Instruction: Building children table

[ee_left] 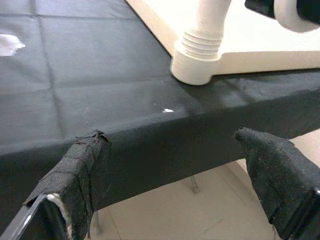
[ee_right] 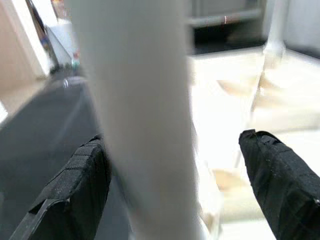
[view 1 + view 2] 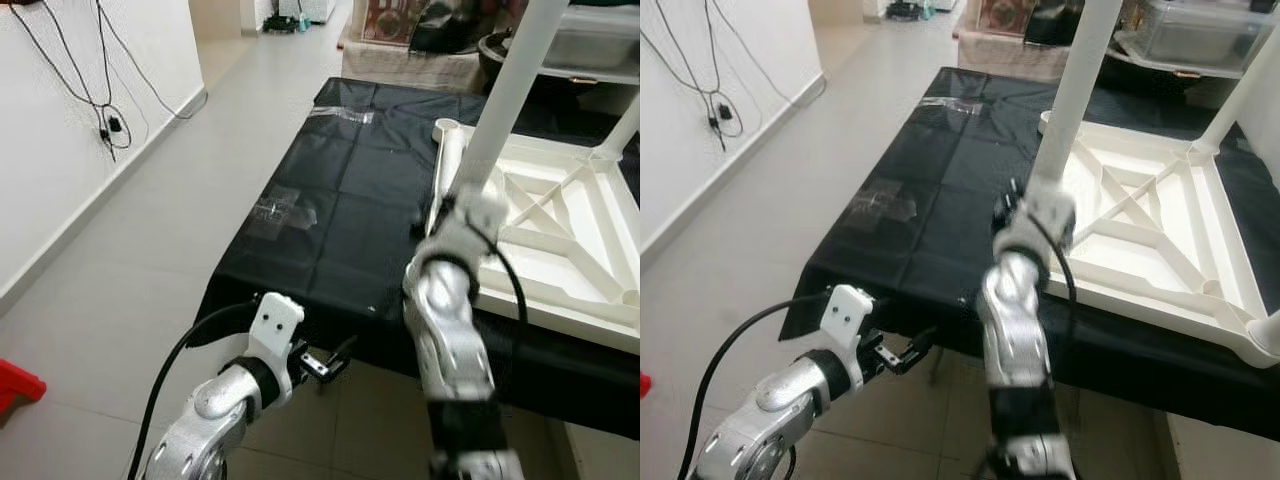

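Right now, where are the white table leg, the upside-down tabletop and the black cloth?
white table leg (image 3: pixel 510 95), left eye view, middle of its shaft.
upside-down tabletop (image 3: pixel 1160 300), right eye view, its near rim.
black cloth (image 3: pixel 330 220), left eye view, bare middle.

Smooth white plastic table leg (image 3: pixel 505 95), matt black cloth (image 3: pixel 330 200) with creases, glossy floor tiles (image 3: pixel 130 290), rough tape-wrapped fingers (image 1: pixel 80 165)

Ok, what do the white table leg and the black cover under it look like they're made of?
The table leg looks like smooth moulded plastic with a matte-to-satin sheen, with moulded thread ridges at its base. The black cover looks like thin non-woven or coated fabric: fold creases, soft drape at the edge.
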Controlling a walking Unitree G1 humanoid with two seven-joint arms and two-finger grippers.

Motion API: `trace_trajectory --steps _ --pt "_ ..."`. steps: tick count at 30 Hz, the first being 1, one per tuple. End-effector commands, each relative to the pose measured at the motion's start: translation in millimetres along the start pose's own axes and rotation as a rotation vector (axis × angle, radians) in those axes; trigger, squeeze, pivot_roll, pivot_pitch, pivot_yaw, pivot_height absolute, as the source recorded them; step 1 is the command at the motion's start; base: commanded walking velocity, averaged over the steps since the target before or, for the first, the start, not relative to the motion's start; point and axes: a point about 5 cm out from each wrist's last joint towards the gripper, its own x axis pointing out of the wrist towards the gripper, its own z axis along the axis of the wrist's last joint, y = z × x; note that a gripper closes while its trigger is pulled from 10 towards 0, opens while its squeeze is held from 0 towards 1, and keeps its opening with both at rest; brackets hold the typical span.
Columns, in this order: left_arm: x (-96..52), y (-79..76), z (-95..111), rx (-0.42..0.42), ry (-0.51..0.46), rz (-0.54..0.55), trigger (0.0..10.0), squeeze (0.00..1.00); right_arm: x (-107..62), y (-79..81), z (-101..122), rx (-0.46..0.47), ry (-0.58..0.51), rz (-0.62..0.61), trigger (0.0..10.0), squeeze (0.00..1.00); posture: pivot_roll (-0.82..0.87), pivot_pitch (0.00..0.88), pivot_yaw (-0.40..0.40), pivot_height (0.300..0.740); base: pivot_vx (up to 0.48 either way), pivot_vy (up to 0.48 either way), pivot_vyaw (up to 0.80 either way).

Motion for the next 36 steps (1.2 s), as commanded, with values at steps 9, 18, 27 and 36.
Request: trace_trajectory --steps 9,18,27,36 --pt "9.3 5.2 -6 0.009 -0.001 0.007 10.0 0.0 -40.0 -29.6 -9 -0.024 0.037 0.235 10.0 0.0 0.17 0.038 -0.035 0.74 0.0 0.0 0.0" --pt "7.7 13.0 -3 0.038 -0.01 0.037 10.0 0.0 -71.7 -65.8 -27 -0.157 0.117 0.233 10.0 0.0 0.16 0.007 -0.03 0.74 0.0 0.0 0.0" --pt "2.3 14.3 -21 0.022 0.058 0.068 10.0 0.0 -82.1 -79.6 -39 -0.131 0.152 0.163 10.0 0.0 0.17 0.0 -0.026 0.74 0.0 -0.262 0.0" --pt "5.3 15.8 -25 -0.013 0.063 0.074 10.0 0.0 -72.0 -82.4 -41 -0.157 0.153 0.194 10.0 0.0 0.17 0.0 -0.036 0.74 0.053 -0.047 0.0"
